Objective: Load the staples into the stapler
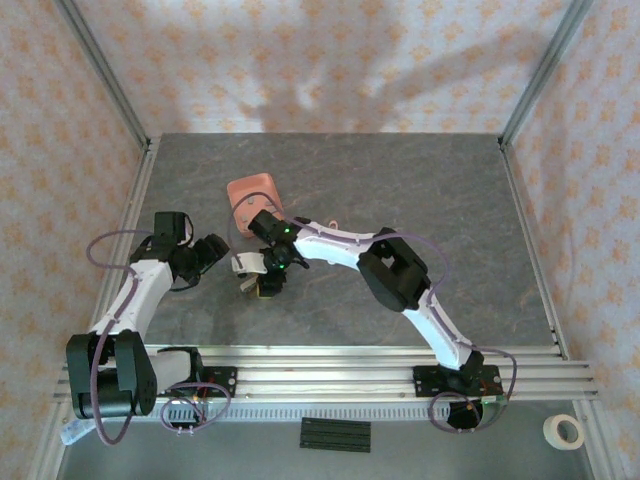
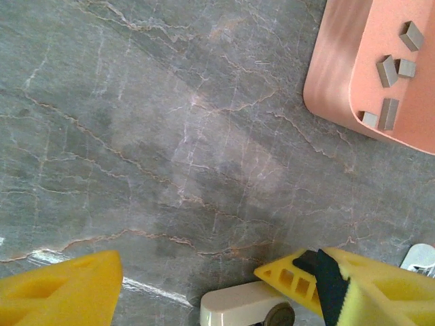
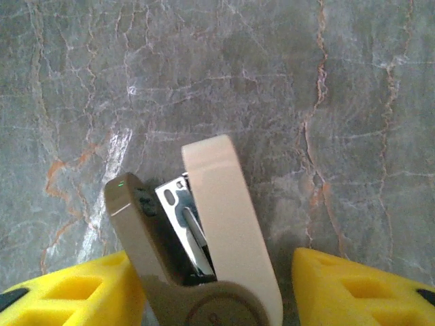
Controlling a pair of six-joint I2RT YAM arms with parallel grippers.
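Top external view: The left gripper (image 1: 208, 253) is seen low over the grey marbled table (image 1: 420, 200), left of centre. The right gripper (image 1: 268, 280) (image 1: 247, 264) is reached across to the same area and is set over the stapler, which lies on the table between the two grippers. A salmon-pink tray (image 1: 252, 192) sits just behind the stapler. The jaw state of either gripper cannot be told from this height.

Left wrist view: The left gripper (image 2: 204, 278) is seen with its jaws spread wide, one yellow finger (image 2: 54, 292) at lower left and another at lower right. A cream end of the stapler (image 2: 234, 307) is seen at the bottom edge, just beside the lower-right finger; contact cannot be confirmed. The corner of the tray (image 2: 340, 88) is seen at upper right, with five grey staples (image 2: 388, 70) lying loose inside it, well apart from the stapler.

Right wrist view: The stapler (image 3: 228, 224) is seen hinged open on the table (image 3: 306, 81), its cream top arm raised off the base and the metal magazine exposed between them. The right gripper (image 3: 211, 257) is placed astride the hinge end, jaws spread. The left-hand finger (image 3: 68, 292) is seen against the base, while a narrow strip of table is seen between the stapler and the right-hand finger.
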